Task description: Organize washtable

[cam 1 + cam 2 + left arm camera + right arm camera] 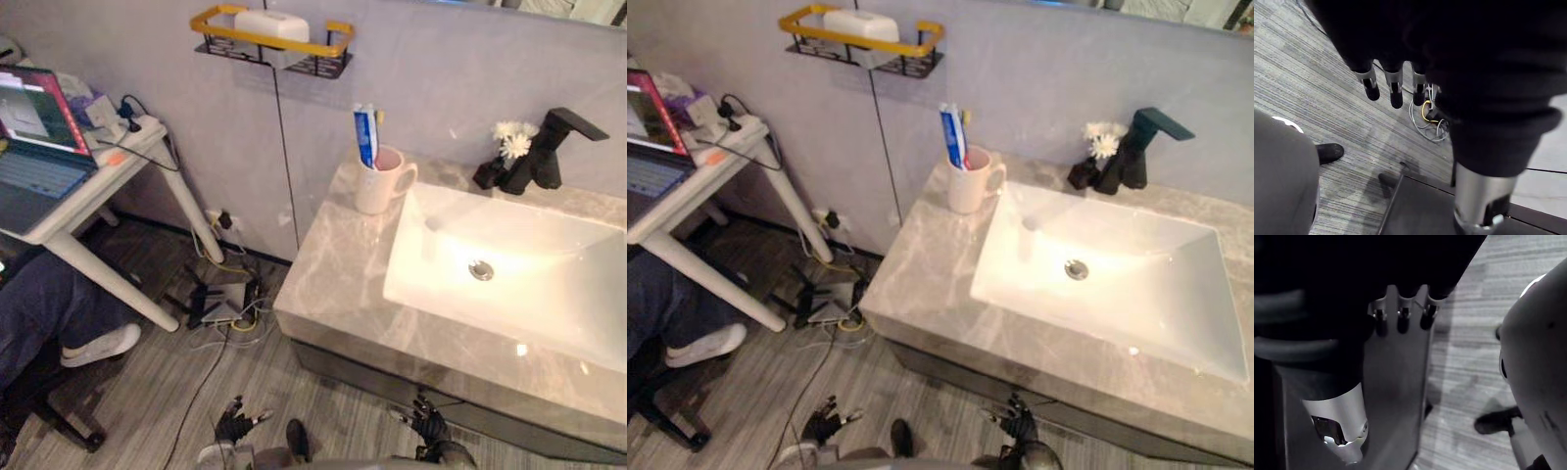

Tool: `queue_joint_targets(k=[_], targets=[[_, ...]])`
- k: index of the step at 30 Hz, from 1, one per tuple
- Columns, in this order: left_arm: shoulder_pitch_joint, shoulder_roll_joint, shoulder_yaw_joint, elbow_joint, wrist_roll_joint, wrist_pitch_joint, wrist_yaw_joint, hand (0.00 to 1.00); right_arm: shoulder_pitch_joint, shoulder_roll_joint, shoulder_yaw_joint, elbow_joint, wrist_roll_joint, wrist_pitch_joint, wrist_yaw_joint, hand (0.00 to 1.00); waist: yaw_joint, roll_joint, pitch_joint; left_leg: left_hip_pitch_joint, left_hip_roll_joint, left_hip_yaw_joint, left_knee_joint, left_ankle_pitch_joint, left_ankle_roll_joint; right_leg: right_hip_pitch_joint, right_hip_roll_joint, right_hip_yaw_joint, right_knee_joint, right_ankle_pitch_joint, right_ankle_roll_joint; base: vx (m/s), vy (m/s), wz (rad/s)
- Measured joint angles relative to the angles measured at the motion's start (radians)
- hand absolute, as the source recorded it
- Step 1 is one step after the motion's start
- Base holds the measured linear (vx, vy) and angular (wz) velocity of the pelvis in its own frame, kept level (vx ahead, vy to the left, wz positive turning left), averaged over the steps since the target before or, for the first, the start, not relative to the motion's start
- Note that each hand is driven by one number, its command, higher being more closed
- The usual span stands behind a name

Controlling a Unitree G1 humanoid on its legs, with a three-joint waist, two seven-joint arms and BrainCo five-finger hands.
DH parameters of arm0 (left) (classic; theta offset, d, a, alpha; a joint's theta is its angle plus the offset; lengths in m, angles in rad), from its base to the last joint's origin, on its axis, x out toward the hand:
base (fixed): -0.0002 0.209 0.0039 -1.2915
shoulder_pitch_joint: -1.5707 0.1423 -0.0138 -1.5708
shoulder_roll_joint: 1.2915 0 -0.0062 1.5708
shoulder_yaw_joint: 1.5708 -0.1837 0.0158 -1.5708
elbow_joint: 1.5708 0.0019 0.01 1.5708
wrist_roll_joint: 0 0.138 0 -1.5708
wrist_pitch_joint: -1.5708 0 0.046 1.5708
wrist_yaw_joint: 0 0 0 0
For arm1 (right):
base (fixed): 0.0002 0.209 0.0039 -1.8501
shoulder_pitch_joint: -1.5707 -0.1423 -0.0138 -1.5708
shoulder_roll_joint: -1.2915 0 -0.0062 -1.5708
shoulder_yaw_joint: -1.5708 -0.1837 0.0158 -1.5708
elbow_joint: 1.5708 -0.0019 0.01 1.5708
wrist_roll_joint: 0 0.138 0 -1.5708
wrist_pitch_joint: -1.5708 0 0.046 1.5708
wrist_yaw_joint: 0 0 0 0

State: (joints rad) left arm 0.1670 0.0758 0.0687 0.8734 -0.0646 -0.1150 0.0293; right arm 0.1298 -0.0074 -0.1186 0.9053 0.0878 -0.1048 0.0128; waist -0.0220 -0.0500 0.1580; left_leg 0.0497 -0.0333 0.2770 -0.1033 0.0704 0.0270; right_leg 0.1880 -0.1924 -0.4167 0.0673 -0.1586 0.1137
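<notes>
Mug (384, 182) stands upright on the bench (333, 284) beside the sink (441, 257), keeping the toothpaste (365, 135) propped inside. We see left hand (235, 424) and right hand (428, 423) hanging low, fingers loosely spread, empty; nothing reached for yet.

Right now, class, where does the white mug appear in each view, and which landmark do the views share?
Left eye view: mug upper centre, on the counter left of the sink.
Right eye view: mug upper centre, same corner.
Left wrist view: faces the floor.
Right wrist view: faces cabinet and floor.
Landmark: black faucet.
</notes>
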Motion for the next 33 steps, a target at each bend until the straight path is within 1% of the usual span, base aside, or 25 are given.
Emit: queue_joint_targets(k=[4, 5, 6, 8, 9, 11, 12, 13, 14, 15, 16, 17, 18, 20, 21, 22, 23, 24, 25, 27, 28, 29, 30, 32, 33], targets=[[-0.017, 0.009, -0.052, 0.009, 0.005, 0.002, 0.002, 0.00, -0.025, -0.003, 0.019, 0.011, -0.019, 0.007, -0.009, 0.00, -0.005, 0.007, 0.015, 0.011, 0.001, -0.006, 0.000, -0.026, -0.003, -0.027, -0.012, 0.019, 0.092, -0.009, -0.009, 0.06, 0.013, -0.08], [-0.019, 0.015, -0.075, 0.008, 0.010, 0.002, 0.006, 0.00, -0.037, -0.006, 0.018, 0.010, -0.017, 0.031, -0.011, 0.00, -0.013, 0.011, 0.019, 0.012, 0.014, -0.021, 0.001, -0.026, -0.004, -0.067, -0.015, 0.054, 0.183, -0.012, -0.016, 0.04, 0.035, 0.27], [-0.026, 0.028, -0.092, 0.009, 0.020, 0.003, 0.008, 0.00, -0.038, -0.010, 0.017, 0.009, -0.010, 0.053, -0.011, 0.00, -0.018, 0.007, 0.022, 0.001, 0.014, -0.050, 0.001, -0.026, -0.004, -0.103, -0.016, 0.095, 0.266, -0.014, -0.020, 0.03, 0.038, 0.47], [-0.051, 0.048, -0.123, 0.003, 0.031, 0.003, 0.010, 0.00, -0.045, 0.001, 0.015, 0.009, 0.032, 0.101, -0.022, 0.00, -0.010, -0.025, 0.022, -0.014, 0.008, -0.141, 0.008, -0.014, -0.003, -0.178, -0.016, 0.185, 0.418, -0.011, -0.035, 0.09, 0.013, 0.91], [-0.068, 0.053, -0.144, 0.003, 0.031, 0.005, 0.015, 0.00, -0.043, 0.005, 0.013, 0.010, 0.063, 0.125, -0.037, 0.00, -0.011, -0.033, 0.028, -0.034, 0.000, -0.191, 0.009, 0.004, 0.008, -0.208, -0.019, 0.208, 0.474, -0.014, -0.040, 0.14, -0.012, 1.11], [-0.096, 0.045, -0.155, 0.003, 0.041, 0.015, 0.016, 0.00, -0.040, 0.010, 0.007, 0.010, 0.085, 0.145, -0.041, 0.00, -0.018, -0.046, 0.027, -0.079, -0.008, -0.269, 0.021, 0.017, 0.002, -0.227, -0.012, 0.250, 0.503, -0.050, -0.073, 0.08, -0.032, 1.27], [-0.112, 0.045, -0.156, 0.004, 0.043, 0.021, 0.016, 0.00, -0.031, 0.003, 0.031, -0.003, 0.067, 0.119, -0.032, 0.00, -0.019, -0.044, 0.029, -0.107, -0.015, -0.315, 0.048, 0.014, -0.003, -0.220, 0.000, 0.272, 0.502, -0.067, -0.070, 0.05, -0.055, 1.50], [-0.124, 0.037, -0.161, 0.002, 0.058, 0.021, 0.017, 0.00, -0.024, 0.001, 0.036, -0.011, 0.090, 0.139, -0.020, 0.00, -0.012, -0.044, 0.029, -0.127, -0.024, -0.361, 0.071, 0.016, -0.008, -0.206, 0.009, 0.308, 0.499, -0.081, -0.071, 0.01, -0.049, 1.16], [-0.128, 0.037, -0.164, 0.002, 0.060, 0.021, 0.019, 0.00, -0.022, 0.000, 0.040, -0.012, 0.090, 0.139, -0.007, 0.00, -0.010, -0.043, 0.029, -0.137, -0.027, -0.379, 0.081, 0.018, -0.012, -0.200, 0.010, 0.321, 0.494, -0.091, -0.068, -0.05, -0.100, 1.18], [-0.137, 0.041, -0.173, 0.002, 0.060, 0.021, 0.022, 0.00, -0.022, -0.019, 0.099, -0.029, 0.074, 0.136, 0.038, 0.00, -0.003, -0.041, 0.029, -0.164, -0.027, -0.423, 0.106, 0.026, -0.026, -0.180, 0.017, 0.350, 0.465, -0.100, -0.071, -0.09, -0.097, 0.83], [-0.142, 0.042, -0.179, 0.003, 0.060, 0.021, 0.023, 0.00, -0.025, -0.024, 0.131, -0.029, 0.054, 0.127, 0.047, 0.00, 0.004, -0.037, 0.029, -0.179, -0.027, -0.438, 0.119, 0.028, -0.034, -0.171, 0.017, 0.359, 0.444, -0.101, -0.068, -0.17, -0.154, 0.90], [-0.150, 0.044, -0.186, 0.004, 0.060, 0.021, 0.026, 0.00, -0.026, -0.034, 0.172, -0.030, 0.020, 0.103, 0.054, 0.00, 0.013, -0.037, 0.028, -0.198, -0.027, -0.461, 0.134, 0.035, -0.045, -0.151, 0.017, 0.364, 0.402, -0.111, -0.045, -0.21, -0.189, 0.92], [-0.150, 0.045, -0.186, 0.007, 0.060, 0.021, 0.040, 0.00, -0.032, -0.041, 0.227, -0.029, -0.032, 0.057, 0.052, 0.00, 0.035, -0.035, 0.029, -0.228, -0.024, -0.502, 0.159, 0.053, -0.073, -0.095, 0.021, 0.336, 0.285, -0.122, -0.017, -0.24, -0.224, 0.88], [-0.147, 0.044, -0.187, 0.011, 0.060, 0.021, 0.042, 0.00, -0.044, -0.043, 0.244, -0.027, -0.053, 0.035, 0.051, 0.00, 0.045, -0.030, 0.030, -0.253, -0.013, -0.534, 0.187, 0.068, -0.092, -0.054, 0.049, 0.319, 0.214, -0.142, -0.012, -0.28, -0.278, 0.61], [-0.149, 0.043, -0.192, 0.014, 0.060, 0.021, 0.044, 0.00, -0.065, -0.038, 0.257, -0.027, -0.060, 0.026, 0.049, 0.00, 0.049, -0.018, 0.033, -0.272, 0.003, -0.548, 0.195, 0.080, -0.111, -0.034, 0.085, 0.292, 0.167, -0.155, -0.030, -0.39, -0.332, 0.61], [-0.157, 0.031, -0.212, 0.025, 0.060, 0.027, 0.045, 0.00, -0.102, -0.036, 0.264, -0.026, -0.061, 0.009, 0.044, 0.00, 0.043, 0.037, 0.058, -0.287, 0.070, -0.509, 0.180, 0.069, -0.109, -0.017, 0.144, 0.252, 0.131, -0.139, -0.060, -0.45, -0.300, 0.97], [-0.161, 0.018, -0.231, 0.024, 0.062, 0.032, 0.044, 0.00, -0.125, -0.034, 0.263, -0.028, -0.062, -0.004, 0.029, 0.00, 0.034, 0.067, 0.079, -0.288, 0.127, -0.410, 0.154, 0.002, -0.046, -0.008, 0.181, 0.208, 0.106, -0.114, -0.092, -0.46, -0.274, 1.06], [-0.166, 0.012, -0.235, 0.023, 0.063, 0.032, 0.043, 0.00, -0.127, -0.035, 0.262, -0.026, -0.063, -0.005, 0.026, 0.00, 0.032, 0.063, 0.086, -0.286, 0.152, -0.337, 0.146, -0.037, -0.040, -0.006, 0.177, 0.186, 0.101, -0.107, -0.102, -0.48, -0.222, 1.22], [-0.170, 0.002, -0.236, 0.020, 0.067, 0.030, 0.045, 0.00, -0.127, -0.039, 0.257, -0.021, -0.069, -0.005, 0.019, 0.00, 0.037, 0.067, 0.087, -0.289, 0.198, -0.136, 0.194, -0.030, -0.045, -0.017, 0.162, 0.132, 0.115, -0.102, -0.117, -0.35, -0.154, 0.94], [-0.169, -0.008, -0.250, 0.020, 0.069, 0.030, 0.045, 0.00, -0.127, -0.049, 0.244, -0.021, -0.071, -0.005, 0.010, 0.00, 0.028, 0.065, 0.086, -0.279, 0.208, 0.008, 0.327, -0.031, -0.037, -0.035, 0.130, 0.078, 0.116, -0.094, -0.135, -0.33, -0.146, 0.97], [-0.170, -0.014, -0.259, 0.021, 0.074, 0.030, 0.044, 0.00, -0.127, -0.058, 0.231, -0.021, -0.071, -0.004, 0.010, 0.00, 0.020, 0.065, 0.086, -0.276, 0.227, 0.075, 0.406, -0.035, -0.032, -0.051, 0.117, 0.053, 0.107, -0.083, -0.123, -0.26, -0.104, 0.87], [-0.169, -0.016, -0.263, 0.023, 0.076, 0.031, 0.044, 0.00, -0.127, -0.061, 0.228, -0.021, -0.071, -0.004, 0.010, 0.00, 0.013, 0.066, 0.085, -0.268, 0.239, 0.105, 0.435, -0.037, -0.033, -0.056, 0.118, 0.044, 0.096, -0.076, -0.112, -0.20, -0.068, 0.86], [-0.168, -0.018, -0.271, 0.033, 0.083, 0.034, 0.044, 0.00, -0.122, -0.061, 0.220, -0.021, -0.072, -0.002, 0.010, 0.00, 0.001, 0.066, 0.085, -0.231, 0.266, 0.172, 0.433, -0.041, -0.035, -0.065, 0.121, 0.012, 0.072, -0.042, -0.108, -0.12, -0.034, 0.66], [-0.168, -0.025, -0.280, 0.051, 0.100, 0.045, 0.040, 0.00, -0.109, -0.059, 0.206, -0.021, -0.072, 0.003, 0.009, 0.00, -0.013, 0.067, 0.085, -0.136, 0.295, 0.264, 0.355, -0.038, -0.040, -0.070, 0.124, -0.024, 0.053, -0.017, -0.110, -0.11, 0.010, 0.67], [-0.169, -0.027, -0.298, 0.060, 0.105, 0.047, 0.038, 0.00, -0.101, -0.061, 0.191, -0.031, -0.071, 0.000, 0.008, 0.00, -0.017, 0.071, 0.082, -0.075, 0.297, 0.272, 0.267, -0.017, -0.073, -0.070, 0.129, -0.043, 0.051, -0.005, -0.110, -0.06, 0.075, 0.54]])
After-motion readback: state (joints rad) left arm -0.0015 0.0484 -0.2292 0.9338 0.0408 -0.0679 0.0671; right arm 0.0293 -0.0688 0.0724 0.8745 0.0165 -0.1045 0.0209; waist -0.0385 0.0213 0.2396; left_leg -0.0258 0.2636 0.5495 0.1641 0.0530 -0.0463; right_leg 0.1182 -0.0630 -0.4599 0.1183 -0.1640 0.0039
